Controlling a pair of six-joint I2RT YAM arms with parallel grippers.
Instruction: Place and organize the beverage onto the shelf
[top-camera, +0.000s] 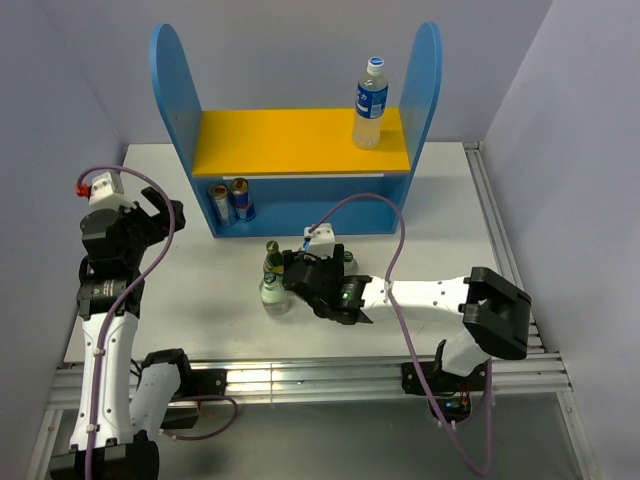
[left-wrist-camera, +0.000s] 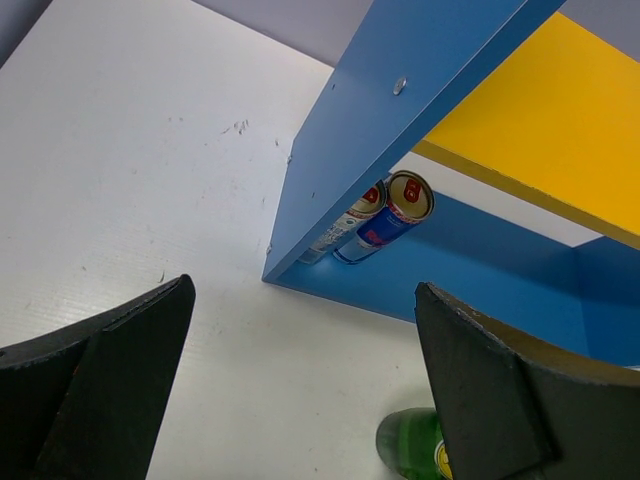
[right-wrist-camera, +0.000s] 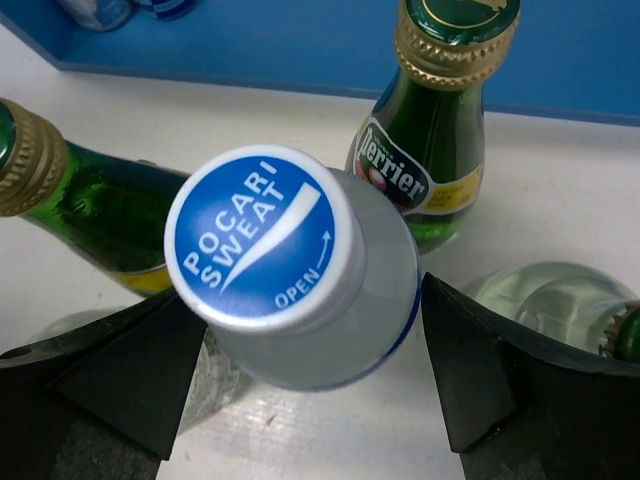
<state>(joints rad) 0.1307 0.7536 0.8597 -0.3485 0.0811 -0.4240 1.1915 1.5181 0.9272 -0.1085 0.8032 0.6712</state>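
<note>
The blue shelf (top-camera: 175, 90) stands at the back with one blue-labelled plastic bottle (top-camera: 370, 105) upright on its yellow board (top-camera: 290, 140). In the right wrist view my right gripper (right-wrist-camera: 315, 370) straddles a second plastic bottle with a blue cap (right-wrist-camera: 262, 237); the jaws sit close on both sides, with a thin gap at the right finger. Two dark green bottles (right-wrist-camera: 430, 150) (right-wrist-camera: 90, 215) and two clear glass bottles (right-wrist-camera: 550, 300) crowd around it. From above, this cluster (top-camera: 272, 275) lies mid-table under the right gripper (top-camera: 310, 275). My left gripper (top-camera: 160, 215) hangs open and empty at the left.
Two cans (top-camera: 231, 202) lie in the shelf's lower tier at its left end, also seen as cans (left-wrist-camera: 390, 215) behind the blue side panel (left-wrist-camera: 350, 150). A green bottle (left-wrist-camera: 410, 445) shows by my left gripper's (left-wrist-camera: 300, 390) right finger. A metal rail (top-camera: 300, 378) runs along the near edge.
</note>
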